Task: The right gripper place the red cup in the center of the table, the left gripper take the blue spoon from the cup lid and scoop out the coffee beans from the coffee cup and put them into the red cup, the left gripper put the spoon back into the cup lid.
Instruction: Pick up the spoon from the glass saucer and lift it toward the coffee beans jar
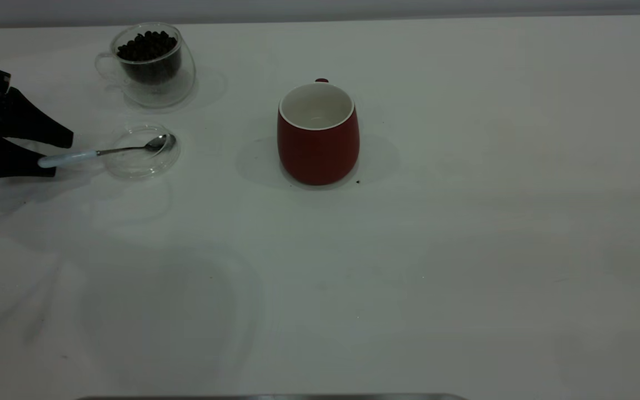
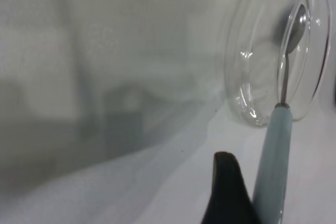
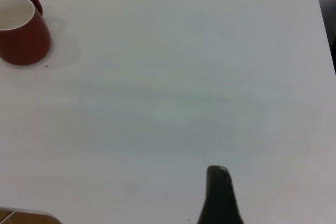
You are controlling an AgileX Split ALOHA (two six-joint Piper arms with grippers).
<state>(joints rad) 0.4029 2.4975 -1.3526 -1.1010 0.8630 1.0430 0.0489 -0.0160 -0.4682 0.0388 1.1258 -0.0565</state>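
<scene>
While the left gripper gapes around the blue spoon in the cup lid, coffee beans fill the coffee cup

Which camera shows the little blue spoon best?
The exterior view: the whole blue spoon shows, bowl in the cup lid. The left wrist view shows it close but cut off at the handle; the right wrist view misses it.
</scene>
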